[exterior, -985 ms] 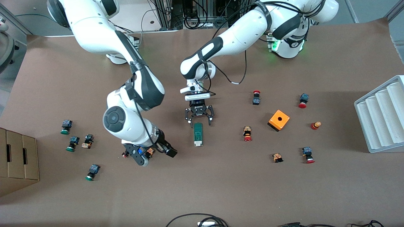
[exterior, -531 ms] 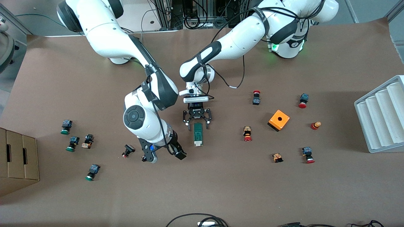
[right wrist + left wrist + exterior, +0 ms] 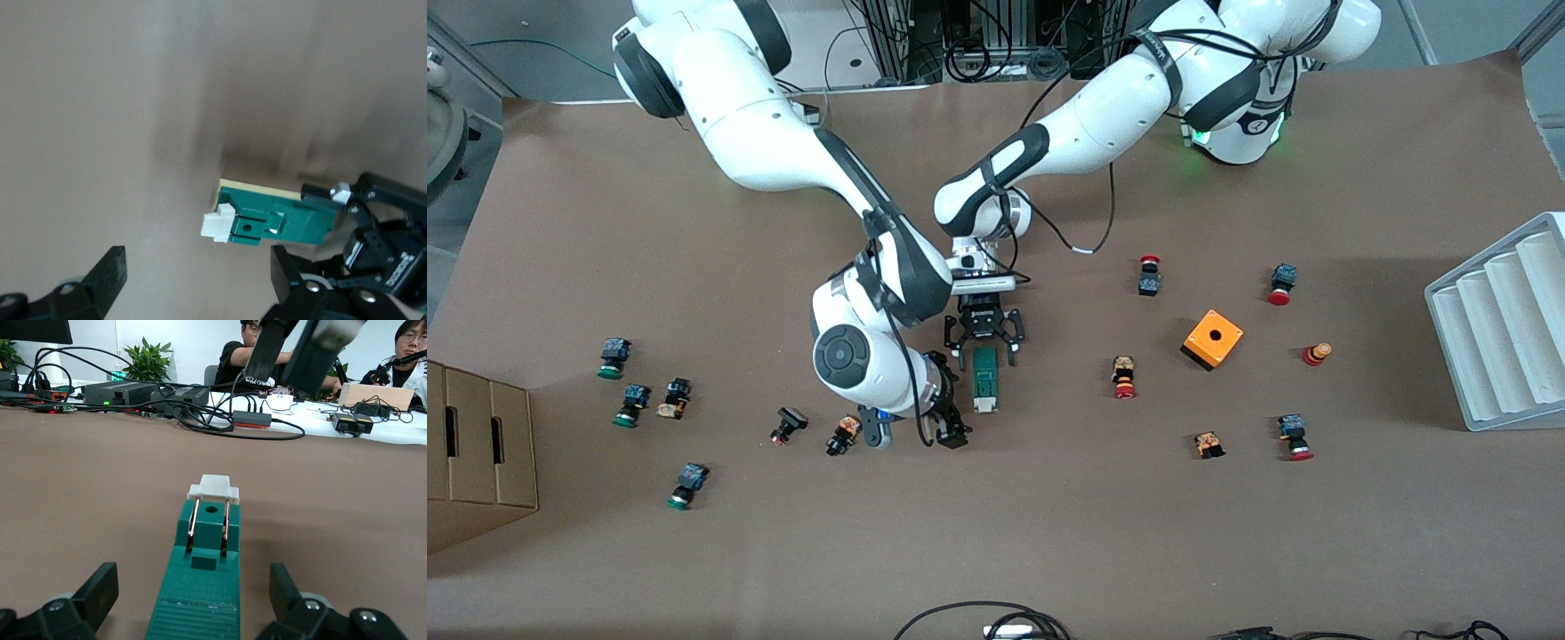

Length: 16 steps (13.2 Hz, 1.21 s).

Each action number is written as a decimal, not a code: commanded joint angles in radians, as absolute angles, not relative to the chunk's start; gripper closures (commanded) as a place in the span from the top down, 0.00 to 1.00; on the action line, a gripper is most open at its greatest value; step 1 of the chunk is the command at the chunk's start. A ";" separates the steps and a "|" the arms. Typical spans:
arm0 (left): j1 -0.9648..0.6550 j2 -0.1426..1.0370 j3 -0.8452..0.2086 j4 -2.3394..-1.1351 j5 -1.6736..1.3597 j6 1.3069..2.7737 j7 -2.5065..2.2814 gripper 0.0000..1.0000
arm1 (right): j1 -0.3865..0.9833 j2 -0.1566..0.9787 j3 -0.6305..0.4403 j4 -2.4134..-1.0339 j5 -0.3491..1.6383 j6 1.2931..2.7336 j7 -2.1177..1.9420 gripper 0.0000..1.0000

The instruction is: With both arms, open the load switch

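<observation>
Load switch [image 3: 984, 380]: narrow dark-green block, lying flat on the brown table near its middle. White tab at the end nearer the front camera. Two copper strips visible along the top face.

arms [image 3: 783, 151]: glossy white shells | black joint bands | black cables | black two-finger tools

orange cube [image 3: 1213, 339], white ribbed tray [image 3: 1501, 324], cardboard box [image 3: 476, 453], scattered push buttons [image 3: 1123, 377]
</observation>
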<state>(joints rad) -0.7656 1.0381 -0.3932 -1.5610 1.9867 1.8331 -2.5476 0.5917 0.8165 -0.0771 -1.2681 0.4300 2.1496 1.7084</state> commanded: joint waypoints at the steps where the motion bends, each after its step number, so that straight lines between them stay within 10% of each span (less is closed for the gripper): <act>1: -0.765 1.089 -0.396 -1.507 2.005 1.842 -2.554 1.00 | 0.578 0.903 -0.072 -1.161 0.506 2.105 1.752 0.95; 16: -0.804 1.123 -0.405 -1.470 1.999 1.735 -2.545 1.00 | 0.601 0.989 -0.072 -1.126 0.574 2.112 1.781 0.65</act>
